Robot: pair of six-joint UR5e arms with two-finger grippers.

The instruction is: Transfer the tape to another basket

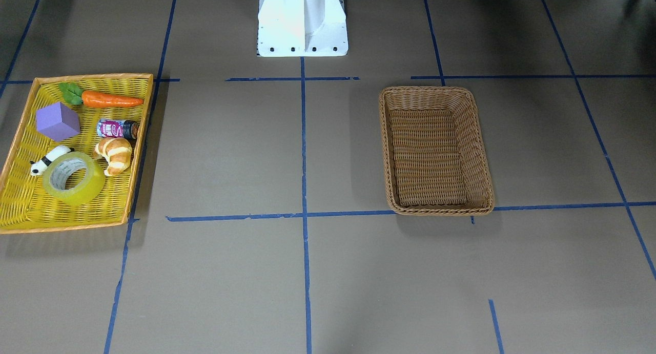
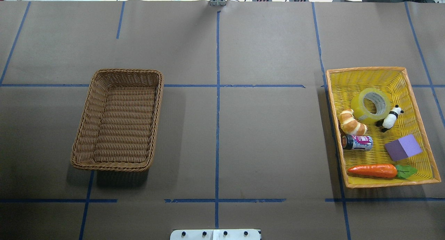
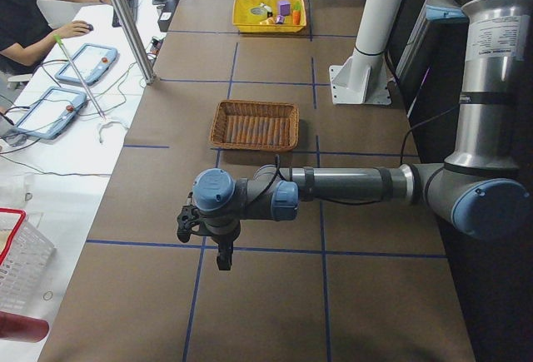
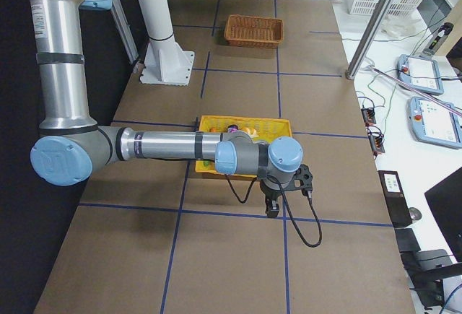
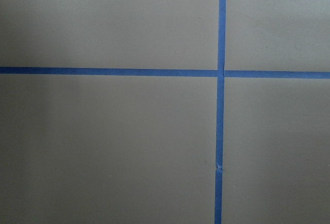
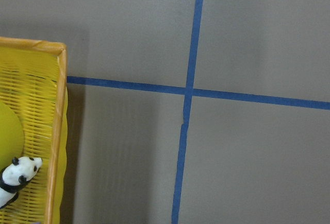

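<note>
I see the tape [image 2: 358,107] lying flat in the yellow tray [image 2: 365,69], just beside the croissant [image 2: 352,122] and the panda figure [image 2: 390,119]. The brown wicker basket [image 2: 127,71] stands well apart on the table [image 2: 243,146]. The left tool [image 3: 202,230] and the right tool [image 4: 278,202] hang over the table - how far open they are, I cannot tell.
</note>
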